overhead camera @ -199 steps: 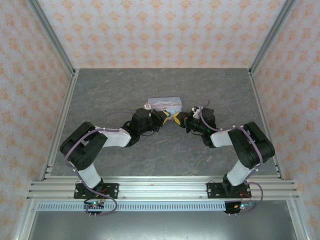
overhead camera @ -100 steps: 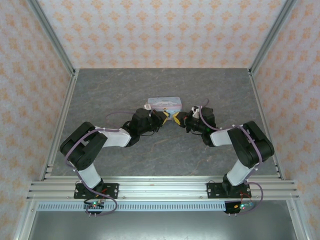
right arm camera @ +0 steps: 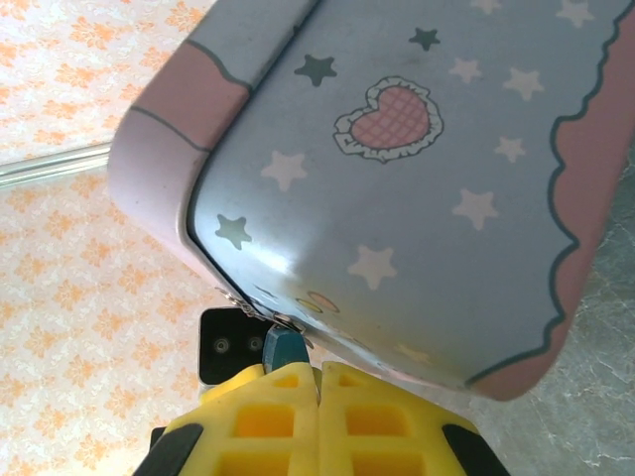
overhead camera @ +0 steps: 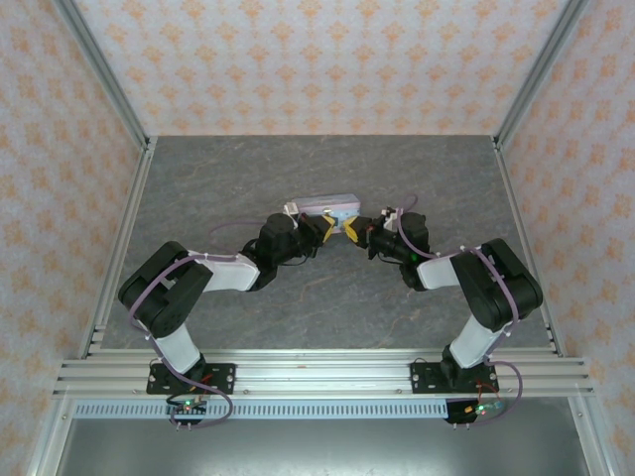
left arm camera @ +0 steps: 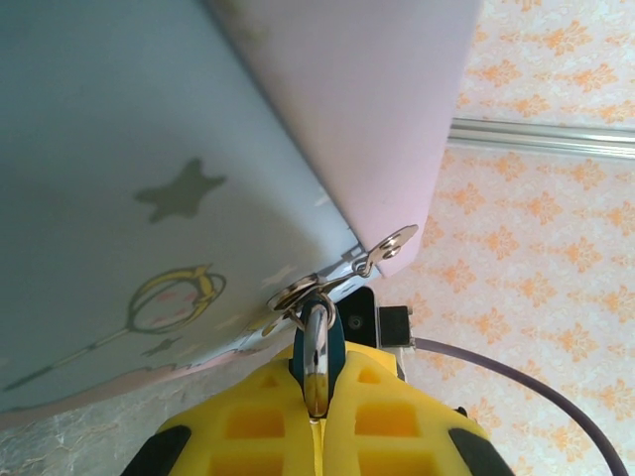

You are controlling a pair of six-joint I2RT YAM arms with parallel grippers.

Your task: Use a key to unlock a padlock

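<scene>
Since the top view is too small where the two arms meet, the padlock can't be made out there. It only shows the left gripper [overhead camera: 326, 226] and right gripper [overhead camera: 350, 230] nose to nose at the tin's [overhead camera: 322, 206] near side, on the grey table [overhead camera: 248, 178].

Left wrist view: the padlock [left arm camera: 331, 342] hangs from the tin's metal hasp [left arm camera: 298, 291], where the tin's [left arm camera: 149, 149] blue face meets its pink lid. The teal body is mostly hidden behind the yellow fingers [left arm camera: 248, 426]. The left gripper [left arm camera: 317, 397] is clamped on the lock, with the steel shackle lying in the seam between the pads.

Right wrist view: only a sliver of the teal padlock [right arm camera: 281, 347] shows under the tin's [right arm camera: 417, 198] edge, just above the finger [right arm camera: 263, 421]. The right gripper's [right arm camera: 318, 382] pads are pressed together with no visible gap, and whether anything thin sits between them can't be told. The keyhole is hidden, and whether the lock is locked or unlocked can't be read.

The tin's lid seam is a thin line and looks closed. The inside is hidden.
</scene>
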